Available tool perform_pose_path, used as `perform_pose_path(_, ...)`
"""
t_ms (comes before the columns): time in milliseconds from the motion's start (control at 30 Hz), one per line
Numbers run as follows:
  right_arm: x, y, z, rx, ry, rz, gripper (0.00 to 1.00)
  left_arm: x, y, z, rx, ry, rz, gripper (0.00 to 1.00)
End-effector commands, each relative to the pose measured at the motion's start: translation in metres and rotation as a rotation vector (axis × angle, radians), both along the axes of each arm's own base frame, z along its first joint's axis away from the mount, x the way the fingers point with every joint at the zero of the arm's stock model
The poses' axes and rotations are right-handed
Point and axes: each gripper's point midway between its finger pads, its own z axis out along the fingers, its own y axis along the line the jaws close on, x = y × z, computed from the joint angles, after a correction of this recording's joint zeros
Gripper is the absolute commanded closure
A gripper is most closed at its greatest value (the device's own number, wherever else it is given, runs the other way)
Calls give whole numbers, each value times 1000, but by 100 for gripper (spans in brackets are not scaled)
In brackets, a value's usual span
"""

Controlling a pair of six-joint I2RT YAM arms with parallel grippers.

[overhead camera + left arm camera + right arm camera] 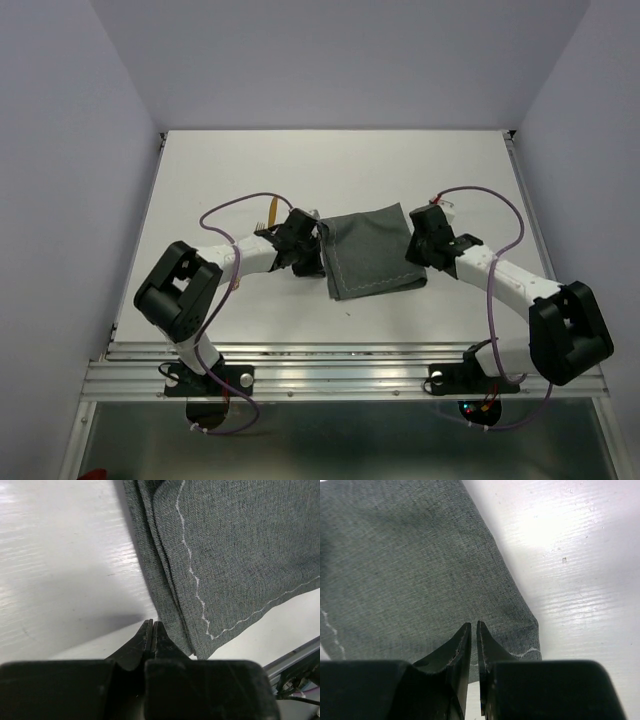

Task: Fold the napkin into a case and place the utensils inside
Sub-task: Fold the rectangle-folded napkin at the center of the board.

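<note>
Top external: the napkin (368, 250) lies folded roughly square, not yet a narrow case; utensils (272, 213) wait outside. Left hand (151, 626) pressed together, right hand (473, 626) nearly so.

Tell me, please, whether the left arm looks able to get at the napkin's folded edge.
Probably yes: the left arm's jaws, though shut, sit right at the napkin's layered edge, low over the bare table, with nothing between.

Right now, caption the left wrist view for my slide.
Left gripper, shut, beside the layered edge of the folded napkin on the white table.
</note>
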Motion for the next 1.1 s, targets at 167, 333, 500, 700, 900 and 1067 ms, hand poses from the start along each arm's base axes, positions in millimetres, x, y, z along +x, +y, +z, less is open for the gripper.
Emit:
perform_pose_path(167, -33, -8, -31, 36, 91, -72, 85, 28, 17, 27, 32, -86, 42, 100)
perform_pose_path(333, -40, -10, -50, 20, 144, -85, 85, 41, 22, 37, 22, -110, 66, 100)
perform_pose_path(500, -17, 4, -4, 71, 13, -16, 84, 55, 28, 50, -1, -138, 91, 100)
perform_pose_path(700, 7, 43, 53, 127, -100, 104, 82, 67, 36, 51, -30, -133, 112, 100)
perform_pose_path(900, 16, 120, 57, 62, -107, 264, 78, 73, 51, 58, -51, -140, 151, 100)
perform_pose_path(1067, 19, 173, 47, -6, -100, 362, 68, 76, 73, 65, -53, -154, 200, 100)
